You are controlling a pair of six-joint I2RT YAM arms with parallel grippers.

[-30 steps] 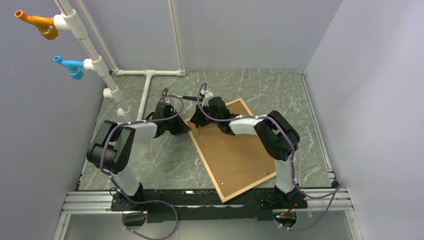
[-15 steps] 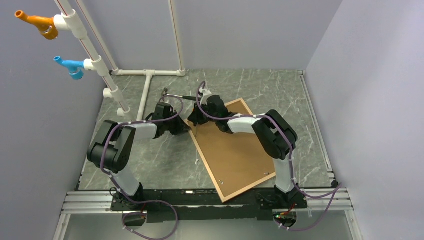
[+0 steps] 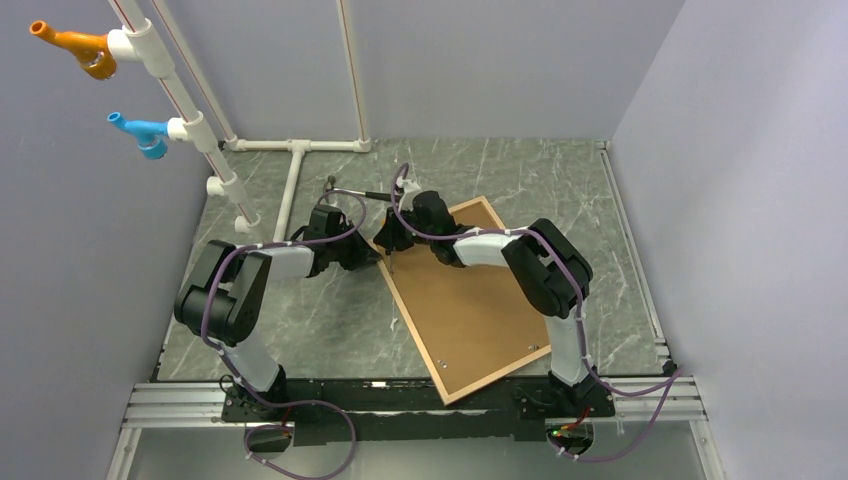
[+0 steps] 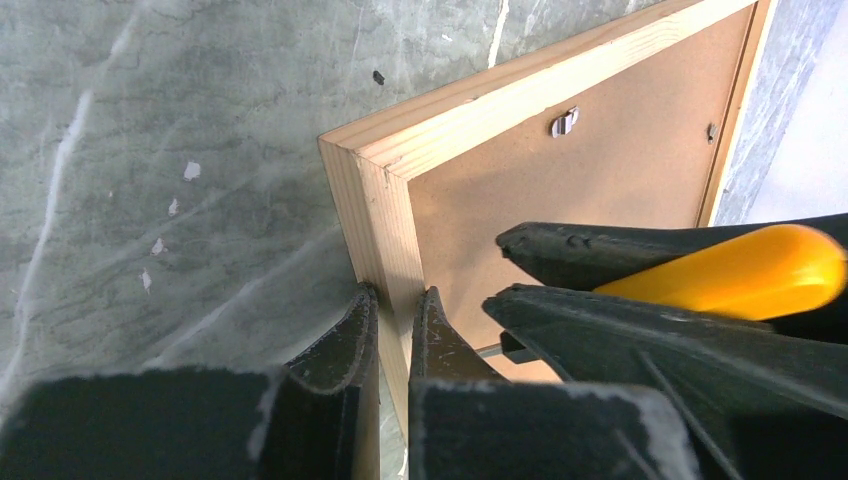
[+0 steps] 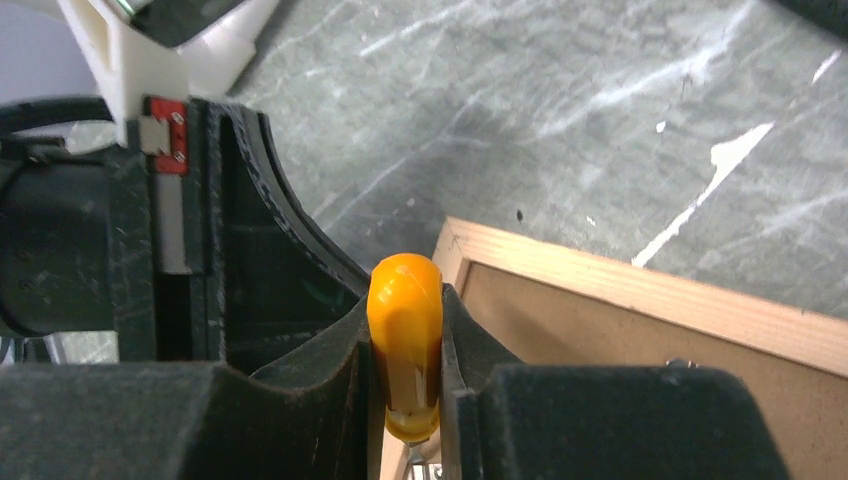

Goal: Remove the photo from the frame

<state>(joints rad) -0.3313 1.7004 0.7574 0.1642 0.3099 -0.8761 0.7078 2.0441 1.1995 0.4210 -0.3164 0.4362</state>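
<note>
Frame (image 3: 414,330) lies face down on the counter (image 3: 320,330), turned at a slant, one corner toward my bases and the opposite corner toward the far wall. Its pale wooden rails run around a brown board. That board is the frame's backing board, behind the photo (image 3: 470,310), which sits inside the frame with its printed side hidden.

My left pincer (image 4: 395,305) is closed almost fully on the frame's left rail, just below the far-left corner. One finger presses the outer face of the wood and the other the inner face, with the rail between them.

My right pincer (image 5: 405,295) is clamped on a tool (image 5: 404,340) with a rounded yellow handle, squeezed between both pads. It hangs over the same corner, just beside my left pincer, and the two nearly touch. From above, a thin shaft points down from the tool toward the board just inside the corner. I cannot tell whether its tip touches.

A small metal clip (image 4: 563,122) sits on the board against the far rail, and a second one shows further along by the next corner.

White pipes (image 3: 292,185) stand at the counter's far-left side, well apart from the frame.
</note>
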